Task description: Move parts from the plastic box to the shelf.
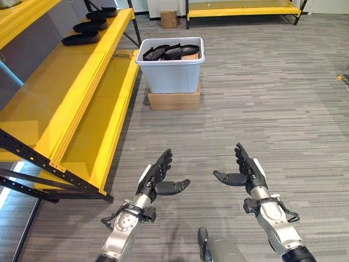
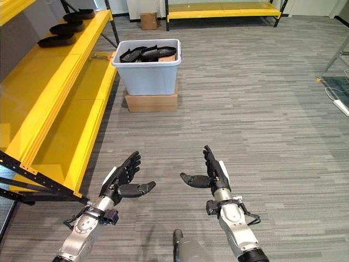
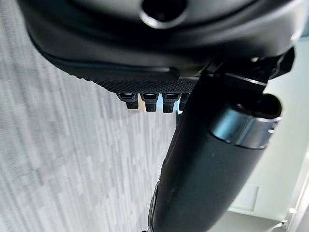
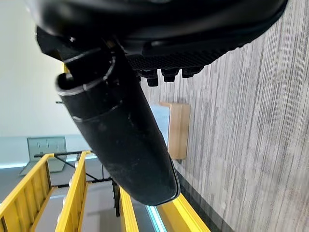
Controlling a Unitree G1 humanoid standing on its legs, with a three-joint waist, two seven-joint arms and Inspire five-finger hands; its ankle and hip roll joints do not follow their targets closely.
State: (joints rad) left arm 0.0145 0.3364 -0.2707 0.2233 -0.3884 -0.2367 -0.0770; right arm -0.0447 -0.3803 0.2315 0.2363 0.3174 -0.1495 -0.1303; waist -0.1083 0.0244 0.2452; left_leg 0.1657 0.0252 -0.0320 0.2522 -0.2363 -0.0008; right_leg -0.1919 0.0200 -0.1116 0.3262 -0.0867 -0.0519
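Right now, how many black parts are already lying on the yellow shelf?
3, in a row at the far end of the upper yellow shelf: nearest part, middle part, farthest part. More could lie beyond the view's edge.

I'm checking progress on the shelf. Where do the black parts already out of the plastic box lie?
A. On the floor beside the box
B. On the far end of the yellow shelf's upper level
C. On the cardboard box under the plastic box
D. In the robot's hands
B: three black parts lie in a row at the far end of the yellow shelf, on its upper level, while both hands are open and hold nothing.
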